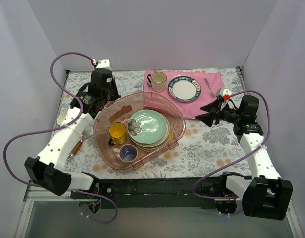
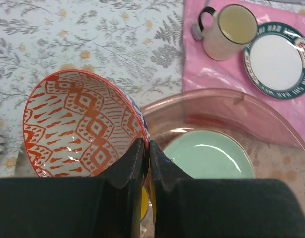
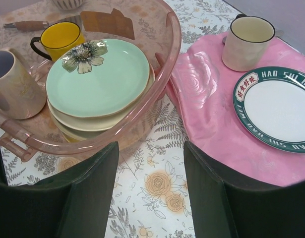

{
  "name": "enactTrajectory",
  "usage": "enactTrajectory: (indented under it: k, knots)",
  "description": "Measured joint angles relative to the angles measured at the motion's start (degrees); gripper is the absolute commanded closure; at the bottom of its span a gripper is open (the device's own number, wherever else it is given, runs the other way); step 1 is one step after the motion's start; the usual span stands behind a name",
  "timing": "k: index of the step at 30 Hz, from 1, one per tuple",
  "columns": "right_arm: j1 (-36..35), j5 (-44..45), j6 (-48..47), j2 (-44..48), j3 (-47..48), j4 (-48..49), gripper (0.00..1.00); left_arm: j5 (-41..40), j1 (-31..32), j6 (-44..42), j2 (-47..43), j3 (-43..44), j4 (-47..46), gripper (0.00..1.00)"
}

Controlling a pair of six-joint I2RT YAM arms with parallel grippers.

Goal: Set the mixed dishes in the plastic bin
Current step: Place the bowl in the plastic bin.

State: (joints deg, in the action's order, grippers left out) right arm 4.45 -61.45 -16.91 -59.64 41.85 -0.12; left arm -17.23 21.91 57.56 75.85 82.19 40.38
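The plastic bin (image 1: 180, 122) sits mid-table and holds a stack of plates with the mint-green plate (image 1: 150, 126) on top, a yellow mug (image 1: 117, 132) and a grey mug with a dark-blue inside (image 1: 128, 152). My left gripper (image 2: 147, 146) is shut on the rim of the red-and-blue patterned bowl (image 2: 78, 124). It holds the bowl tilted above the table, just outside the bin's far-left rim (image 2: 216, 96). My right gripper (image 3: 151, 148) stands open and empty over the floral tablecloth, right of the bin (image 3: 174, 44).
At the back, a pink cloth (image 1: 212, 82) carries a cream mug (image 1: 158, 81), a blue-rimmed white plate (image 1: 184, 89) and a piece of cutlery (image 1: 210, 87). A wooden-handled utensil (image 1: 75, 148) and a small pale cup (image 1: 61, 118) lie left of the bin.
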Motion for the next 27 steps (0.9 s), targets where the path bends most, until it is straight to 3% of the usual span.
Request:
enactTrajectory:
  k: [10,19,27]
  knots:
    - [1.2,0.0,-0.5,0.0,0.0,0.0,0.37,-2.3,15.9,3.0,0.4,0.0,0.2,1.0]
    - [2.0,0.0,-1.1,-0.2,0.0,0.0,0.37,-4.1,24.2,5.7,3.8,-0.7,1.9,1.0]
    - [2.7,-0.1,-1.3,-0.5,0.0,0.0,0.37,-6.9,31.8,8.6,12.0,-1.2,2.4,1.0]
